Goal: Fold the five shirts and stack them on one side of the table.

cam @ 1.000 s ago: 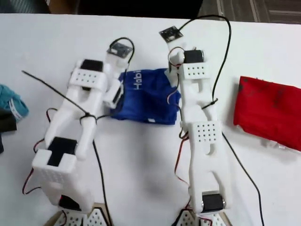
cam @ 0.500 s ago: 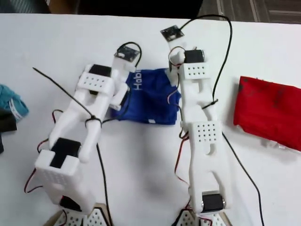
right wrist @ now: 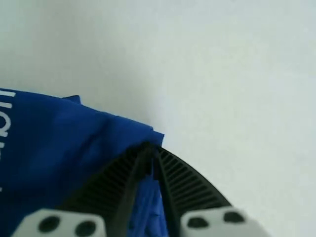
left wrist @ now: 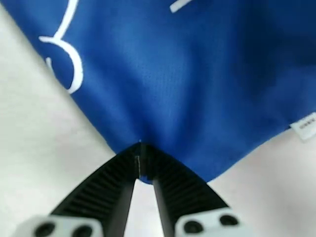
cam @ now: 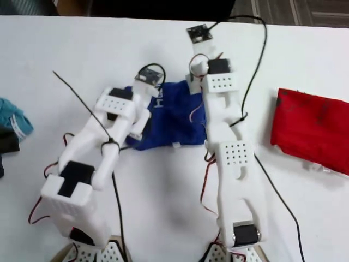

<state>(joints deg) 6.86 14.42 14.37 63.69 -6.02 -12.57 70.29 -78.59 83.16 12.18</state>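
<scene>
- 2 white arms stretch side by side over the white table (cam: 71, 49). In the high view the blue shirt (cam: 177, 117) lies between their wrists, near the middle of the table.
- The left gripper (left wrist: 139, 154) is clamped on the blue shirt's edge. Its 2 black ribbed fingers (left wrist: 106, 182) meet at the tips with a bit of blue cloth caught between them.
- The right gripper (right wrist: 149, 152) is likewise pinched on the blue shirt at another corner, and a fold of blue cloth shows in the narrow gap between its fingers (right wrist: 187, 180).
- The blue shirt lies mostly flat. White lettering shows on it beside the left arm's wrist, and a small white label (cam: 175, 145) sticks out at the edge nearest the arm bases.
- 1 red shirt (cam: 312, 131) lies on the right side of the table, well apart from the blue shirt, with the right arm between them.
- 1 teal cloth (cam: 12, 117) with a white tag sits at the table's left edge, and something dark lies just beside it.
</scene>
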